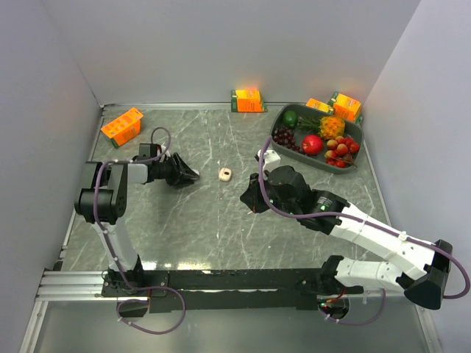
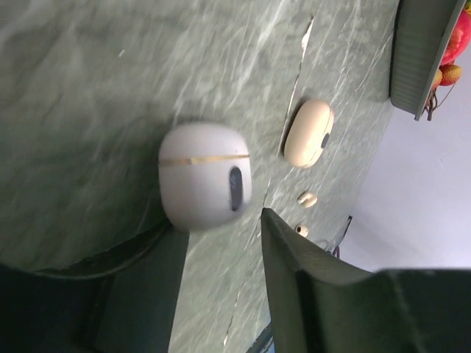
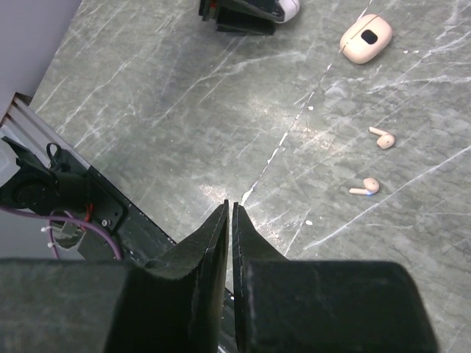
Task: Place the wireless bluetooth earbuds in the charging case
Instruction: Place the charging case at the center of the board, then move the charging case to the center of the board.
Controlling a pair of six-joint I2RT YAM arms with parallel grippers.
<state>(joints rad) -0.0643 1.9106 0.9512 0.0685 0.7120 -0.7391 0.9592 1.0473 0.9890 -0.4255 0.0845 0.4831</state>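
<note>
Left wrist, left gripper (image 2: pixel 221 234): jaws spread, gripping nothing; white case (image 2: pixel 204 175) lies right at its fingertips.
Left wrist, earbuds (image 2: pixel 307 198): two, loose on the table (image 2: pixel 88 73), just past the beige case (image 2: pixel 308 132).
Right wrist, right gripper (image 3: pixel 229 209): clenched on nothing, with both earbuds lying apart from it.
Top view, beige case: on the table between the two grippers.

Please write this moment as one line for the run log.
left gripper: open, at white case | right gripper: shut, empty | earbuds: two loose on table | beige case: lying apart
</note>
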